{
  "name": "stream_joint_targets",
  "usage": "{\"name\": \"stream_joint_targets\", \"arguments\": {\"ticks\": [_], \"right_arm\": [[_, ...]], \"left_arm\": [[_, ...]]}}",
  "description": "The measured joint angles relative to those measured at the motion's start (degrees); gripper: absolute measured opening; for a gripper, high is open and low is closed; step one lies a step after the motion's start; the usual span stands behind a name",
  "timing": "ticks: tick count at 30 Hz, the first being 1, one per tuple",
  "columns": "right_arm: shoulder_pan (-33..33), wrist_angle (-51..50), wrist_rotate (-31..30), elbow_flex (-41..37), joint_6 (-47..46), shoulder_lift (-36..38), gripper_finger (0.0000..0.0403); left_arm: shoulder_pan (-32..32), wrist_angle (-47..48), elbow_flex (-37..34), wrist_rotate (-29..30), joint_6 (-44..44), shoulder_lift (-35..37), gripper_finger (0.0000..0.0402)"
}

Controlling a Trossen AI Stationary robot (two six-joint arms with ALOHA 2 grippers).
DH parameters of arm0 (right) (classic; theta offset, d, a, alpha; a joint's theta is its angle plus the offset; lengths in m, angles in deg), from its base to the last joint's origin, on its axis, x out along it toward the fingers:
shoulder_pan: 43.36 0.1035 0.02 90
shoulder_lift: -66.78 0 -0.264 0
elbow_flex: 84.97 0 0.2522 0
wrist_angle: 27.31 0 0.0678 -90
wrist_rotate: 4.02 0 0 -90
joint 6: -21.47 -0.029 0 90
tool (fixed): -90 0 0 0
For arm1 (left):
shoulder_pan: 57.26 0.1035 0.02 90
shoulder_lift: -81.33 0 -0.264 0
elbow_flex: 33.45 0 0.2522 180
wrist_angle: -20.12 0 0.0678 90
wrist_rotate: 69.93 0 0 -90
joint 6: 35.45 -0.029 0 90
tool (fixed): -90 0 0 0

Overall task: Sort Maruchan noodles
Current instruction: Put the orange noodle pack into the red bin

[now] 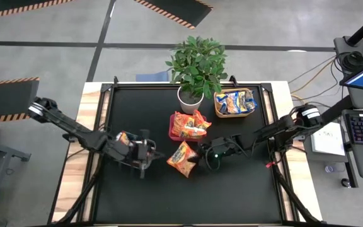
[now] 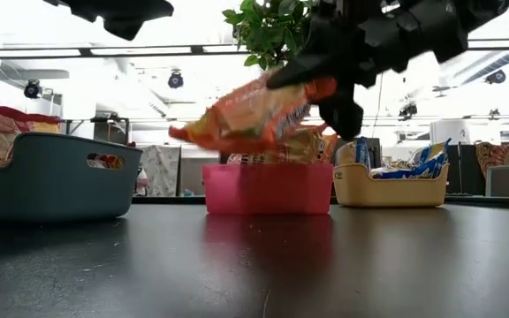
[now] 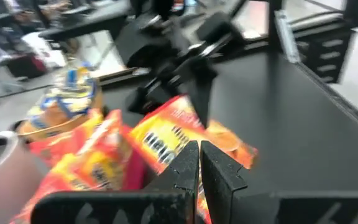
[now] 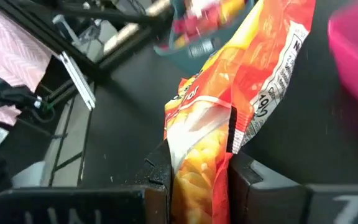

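Observation:
My right gripper [image 1: 199, 156] is shut on an orange Maruchan packet [image 1: 183, 158] in the middle of the table, just in front of the red bin [image 1: 172, 128], which holds more orange packets [image 1: 189, 124]. Blue-and-yellow packets [image 1: 234, 101] lie in the tan bin [image 1: 218, 113] by the plant. My left gripper [image 1: 145, 154] hovers left of the held packet, shut and empty [image 3: 199, 160], next to the grey-blue bin [image 2: 51, 181], which holds further packets [image 1: 124, 137]. My right gripper pinches the orange packet between its two fingers [image 4: 159, 173] at one end [image 4: 197, 163], coming level from the table's right side. The packet is lifted clear of the table [image 2: 253, 117] and sticks out roughly level toward the left, slightly tilted.
A potted plant [image 1: 196, 66] stands at the far edge between the bins. The grey-blue bin sits under my left arm. The near half of the black mat [image 1: 188, 198] lies bare in front of both grippers.

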Motion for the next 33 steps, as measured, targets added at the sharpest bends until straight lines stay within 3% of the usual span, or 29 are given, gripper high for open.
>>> {"name": "stream_joint_targets", "arguments": {"ticks": [6, 12, 16, 23, 33], "right_arm": [[-0.2, -4.8, -5.9, 4.3, 9.1, 3.1, 0.0070], [-1.3, -16.5, -16.3, 13.2, 22.6, 4.5, 0.0070], [-3.1, -22.8, -20.0, 20.0, 31.3, 3.7, 0.0070], [-7.3, -30.7, -20.0, 28.1, 46.3, 1.8, 0.0070], [-12.7, -37.5, -20.1, 28.3, 57.4, 1.2, 0.0070]], "left_arm": [[0.1, -0.5, -4.1, 5.5, -0.7, 6.6, 0.0000], [0.2, -2.5, -5.6, 6.9, -4.0, 11.0, 0.0000], [0.2, -3.1, -5.4, 7.7, -5.5, 12.5, 0.0000], [0.3, -3.1, -5.4, 7.7, -5.6, 12.5, 0.0000], [0.2, -2.9, -5.4, 7.7, -6.1, 12.2, 0.0000]]}}
